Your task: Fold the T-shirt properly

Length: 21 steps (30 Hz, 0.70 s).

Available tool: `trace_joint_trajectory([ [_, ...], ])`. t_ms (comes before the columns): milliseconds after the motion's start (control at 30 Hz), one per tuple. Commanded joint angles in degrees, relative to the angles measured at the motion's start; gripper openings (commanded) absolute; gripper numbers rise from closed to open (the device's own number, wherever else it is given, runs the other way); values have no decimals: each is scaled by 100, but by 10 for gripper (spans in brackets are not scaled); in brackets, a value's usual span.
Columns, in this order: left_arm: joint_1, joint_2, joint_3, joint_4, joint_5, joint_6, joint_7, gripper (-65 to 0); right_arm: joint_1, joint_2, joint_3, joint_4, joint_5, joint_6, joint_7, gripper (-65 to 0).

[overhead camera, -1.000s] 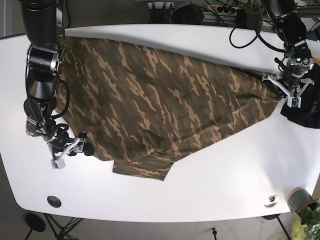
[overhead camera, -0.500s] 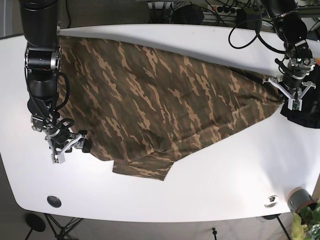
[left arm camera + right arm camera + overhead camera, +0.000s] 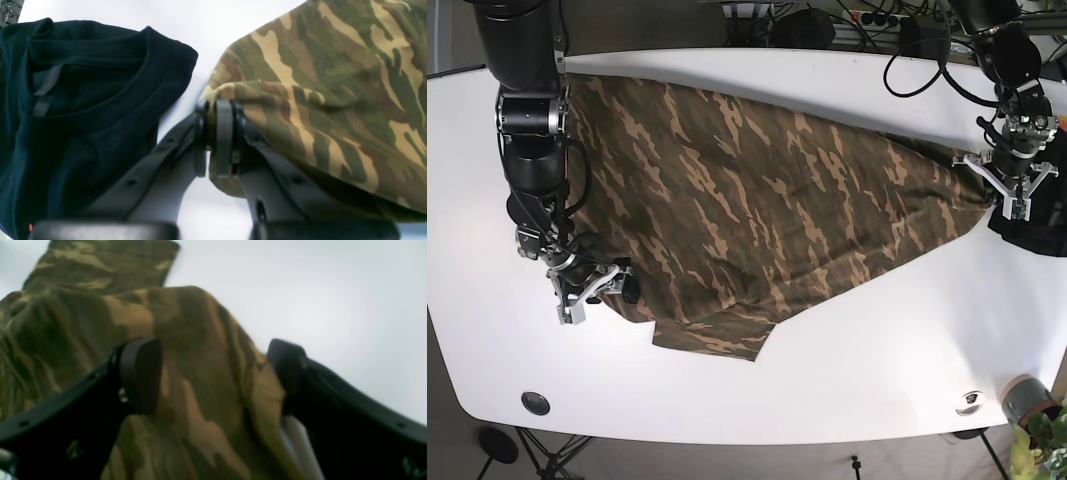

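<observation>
Left gripper (image 3: 218, 140) fingers (image 3: 224, 133) pinch the T-shirt (image 3: 757, 210) edge nearest the dark garment (image 3: 76, 100). Right gripper (image 3: 213, 373) fingers spread astride the opposite edge. Cloth limp, light; hold hems. Spread on surface (image 3: 877, 360).

White table (image 3: 847, 350) fills the base view. Dark navy garment (image 3: 83, 100), crumpled, at 3 o'clock on the table edge. Grey cup (image 3: 1024, 396) and green plant (image 3: 1047, 440) at 5 o'clock. Black cables (image 3: 917, 60) at 1 o'clock.
</observation>
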Motion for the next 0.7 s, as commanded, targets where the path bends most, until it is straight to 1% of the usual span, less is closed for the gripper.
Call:
trace_joint_trajectory([
  [0, -46, -108, -47, 127, -43, 31, -85, -626, 130, -45, 14, 74, 47, 33, -49, -176],
  [67, -46, -108, -55, 127, -43, 31, -85, -626, 130, -98, 14, 83, 11, 33, -49, -176],
  [333, 51, -99, -55, 127, -43, 31, -85, -626, 165, -98, 14, 83, 29, 25, -58, -178],
  [400, 42, -99, -55, 118, -43, 31, -85, -626, 165, -98, 14, 83, 11, 25, -58, -190],
  [467, 33, -99, -55, 109, -43, 31, -85, -626, 165, -98, 14, 92, 11, 25, -58, -243],
  [600, 33, -99, -47, 100, -43, 31, -85, -626, 165, -98, 14, 92, 11, 25, -58, -411],
  [633, 24, -99, -38, 91, -43, 31, -85, -626, 147, -98, 14, 92, 11, 25, -58, -471],
  [667, 24, -99, -38, 91, -43, 31, -85, -626, 139, -98, 14, 100, 38, 25, -58, -517],
])
